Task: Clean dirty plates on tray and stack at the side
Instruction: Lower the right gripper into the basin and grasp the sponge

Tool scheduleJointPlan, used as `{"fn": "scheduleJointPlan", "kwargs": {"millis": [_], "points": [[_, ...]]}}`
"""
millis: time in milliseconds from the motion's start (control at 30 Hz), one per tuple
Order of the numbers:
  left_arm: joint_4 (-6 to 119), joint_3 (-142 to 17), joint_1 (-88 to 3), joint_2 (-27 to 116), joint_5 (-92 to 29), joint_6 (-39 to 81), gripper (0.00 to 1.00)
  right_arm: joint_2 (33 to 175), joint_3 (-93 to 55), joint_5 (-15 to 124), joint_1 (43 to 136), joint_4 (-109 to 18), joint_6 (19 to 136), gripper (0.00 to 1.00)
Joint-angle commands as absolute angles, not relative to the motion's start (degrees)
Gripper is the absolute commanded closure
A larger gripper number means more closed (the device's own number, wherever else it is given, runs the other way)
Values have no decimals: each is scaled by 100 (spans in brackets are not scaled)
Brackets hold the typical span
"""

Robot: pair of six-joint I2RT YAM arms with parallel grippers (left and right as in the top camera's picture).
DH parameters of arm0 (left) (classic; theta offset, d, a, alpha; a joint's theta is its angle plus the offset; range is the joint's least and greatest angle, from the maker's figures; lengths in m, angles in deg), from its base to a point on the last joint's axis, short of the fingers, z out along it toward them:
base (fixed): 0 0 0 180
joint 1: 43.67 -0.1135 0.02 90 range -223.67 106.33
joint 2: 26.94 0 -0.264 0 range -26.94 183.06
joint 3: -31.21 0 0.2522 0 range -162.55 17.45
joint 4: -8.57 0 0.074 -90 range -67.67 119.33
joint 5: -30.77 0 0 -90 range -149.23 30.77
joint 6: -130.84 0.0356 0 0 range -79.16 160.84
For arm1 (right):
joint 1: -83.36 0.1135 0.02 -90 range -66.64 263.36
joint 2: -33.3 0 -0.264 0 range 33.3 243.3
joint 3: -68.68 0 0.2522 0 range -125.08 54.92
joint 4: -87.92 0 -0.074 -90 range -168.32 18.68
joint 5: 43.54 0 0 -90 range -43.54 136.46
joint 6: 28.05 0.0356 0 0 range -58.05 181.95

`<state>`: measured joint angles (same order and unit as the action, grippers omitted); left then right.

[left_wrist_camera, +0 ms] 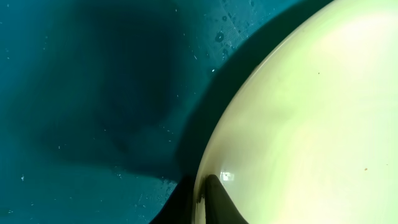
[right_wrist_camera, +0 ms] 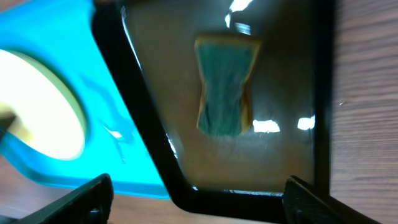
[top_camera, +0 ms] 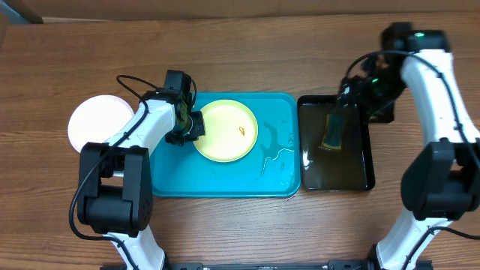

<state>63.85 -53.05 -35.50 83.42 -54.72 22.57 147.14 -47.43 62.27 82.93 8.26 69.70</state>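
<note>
A pale yellow-green plate (top_camera: pixel 227 130) with a small orange speck lies on the turquoise tray (top_camera: pixel 225 180); it fills the right of the left wrist view (left_wrist_camera: pixel 311 124). My left gripper (top_camera: pixel 193 126) is shut on the plate's left rim, one finger over the rim (left_wrist_camera: pixel 208 199). A white plate (top_camera: pixel 99 121) sits on the table left of the tray. My right gripper (top_camera: pixel 346 96) is open and empty above the black tray's far end, its fingers wide apart (right_wrist_camera: pixel 196 199). The yellow-green plate also shows in the right wrist view (right_wrist_camera: pixel 43 106).
A black tray (top_camera: pixel 370 161) holding brownish water stands right of the turquoise tray. A green-and-yellow sponge (top_camera: pixel 333 129) lies in it, also seen in the right wrist view (right_wrist_camera: pixel 225 84). Water puddles (top_camera: pixel 274 154) lie on the turquoise tray's right side.
</note>
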Motion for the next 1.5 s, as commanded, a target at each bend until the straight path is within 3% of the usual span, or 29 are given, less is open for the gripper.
{"fn": "scheduleJointPlan", "kwargs": {"millis": [0, 167, 433, 633, 700, 767, 800, 867, 900, 1000, 1133, 1400, 1467], "points": [[6433, -5165, -3537, 8513, -5520, 2290, 90, 14646, -4367, 5538, 8669, 750, 7184, 5], [6448, -5165, -3537, 8513, -5520, 2308, 89, 14646, -3652, 4996, 9056, 92, 7595, 5], [6453, -5165, -3537, 8513, -5520, 2308, 89, 14646, -2408, 5003, 9120, -1287, 8196, 21], [6453, -5165, -3537, 8513, -5524, 2308, 88, 14646, -1606, 5014, 9157, -2378, 8194, 23], [6453, -5163, -3537, 8513, -5535, 2308, 88, 14646, -1484, 5014, 9154, -2509, 8192, 51], [6451, -5154, -3537, 8513, -5538, 2308, 88, 14646, -1493, 5014, 9154, -2411, 8192, 94], [6448, -5146, -3537, 8513, -5538, 2308, 88, 14644, -1523, 5016, 9157, -2303, 8192, 96], [6427, -5124, -3537, 8513, -5538, 2308, 87, 14644, -1657, 5014, 9154, -2024, 8166, 95], [6422, -5122, -3537, 8513, -5538, 2308, 87, 14644, -1740, 5014, 9154, -1886, 8146, 87], [6411, -5122, -3537, 8513, -5538, 2308, 85, 14642, -2041, 5014, 9154, -1556, 8120, 33], [6405, -5122, -3537, 8513, -5538, 2305, 83, 14640, -2212, 4915, 9154, -1661, 7958, 4], [6403, -5117, -3537, 8515, -5538, 2305, 83, 14646, -2194, 4649, 9154, -2328, 7982, 5], [6403, -5117, -3537, 8513, -5538, 2308, 83, 14646, -2194, 4649, 9154, -2437, 7980, 36]]}}
